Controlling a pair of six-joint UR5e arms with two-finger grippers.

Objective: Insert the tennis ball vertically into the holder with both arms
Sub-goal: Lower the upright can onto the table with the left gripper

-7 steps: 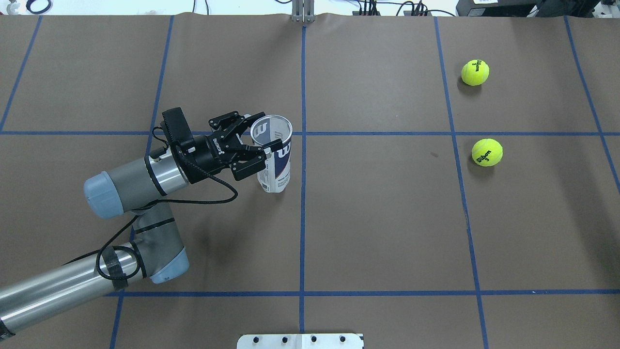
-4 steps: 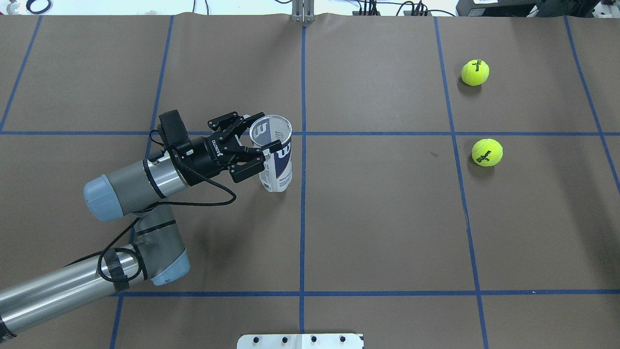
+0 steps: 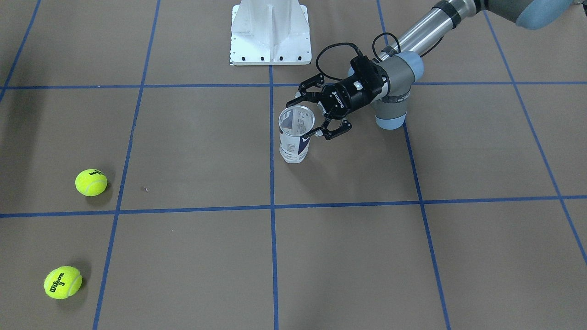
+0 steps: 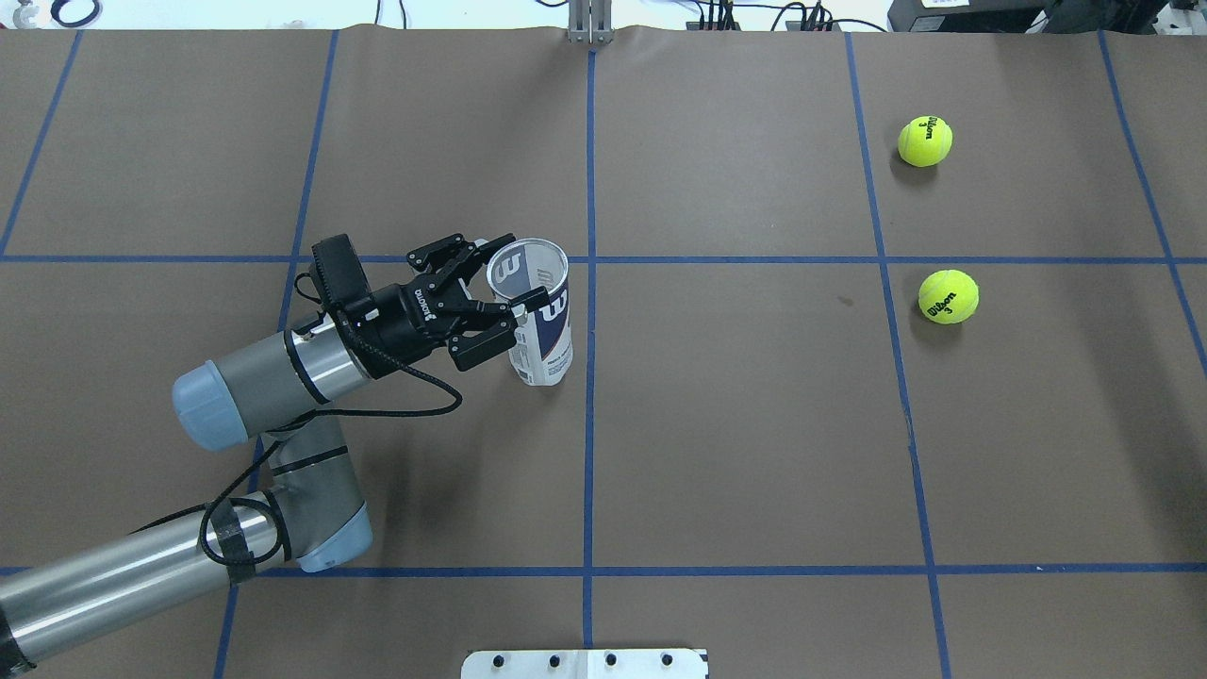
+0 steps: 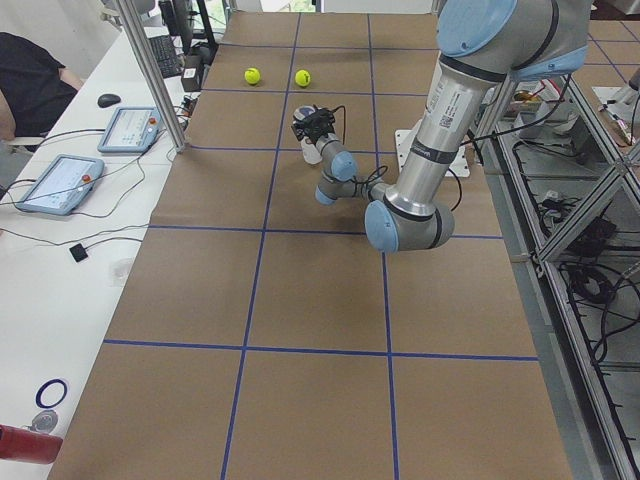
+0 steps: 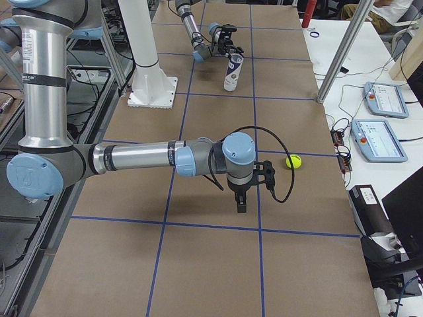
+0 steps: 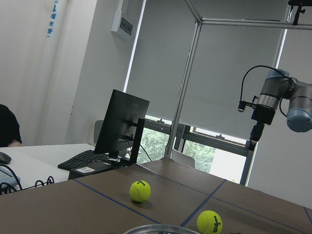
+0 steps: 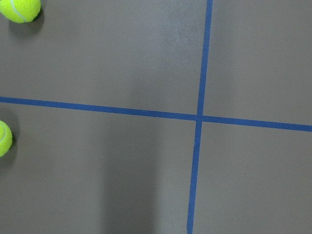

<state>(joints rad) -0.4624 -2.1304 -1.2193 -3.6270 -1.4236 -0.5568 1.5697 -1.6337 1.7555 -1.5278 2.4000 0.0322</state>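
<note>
**Front-facing view.** Holder point(image 3: 293, 142): upright or nearly so, just off the middle tape line point(image 3: 271, 183) of the table point(image 3: 412, 252), on the robot's left, in front of the white pedestal base point(image 3: 270, 32). Contents: none. Left gripper point(image 3: 303, 118): clenched across the holder's upper wall, just under the rim. Tennis ball point(image 3: 91, 182) and second tennis ball point(image 3: 63, 283): loose toward the table's right end, well apart from the holder.

**Overhead view.** Compared with a second ago, the holder and left gripper have shifted slightly toward the robot's edge of the table; both balls are unmoved. Judged: the holder is secured and being positioned, and insertion has not begun.

**Right-side view.** Right gripper point(image 6: 240, 203): hangs over the table near one ball, touching neither; whether it is clenched or released cannot be told.

**Left wrist view.** Holder rim at the bottom edge, both balls beyond it.

**Right wrist view.** Bare table, both balls at the left edge of the frame.
</note>
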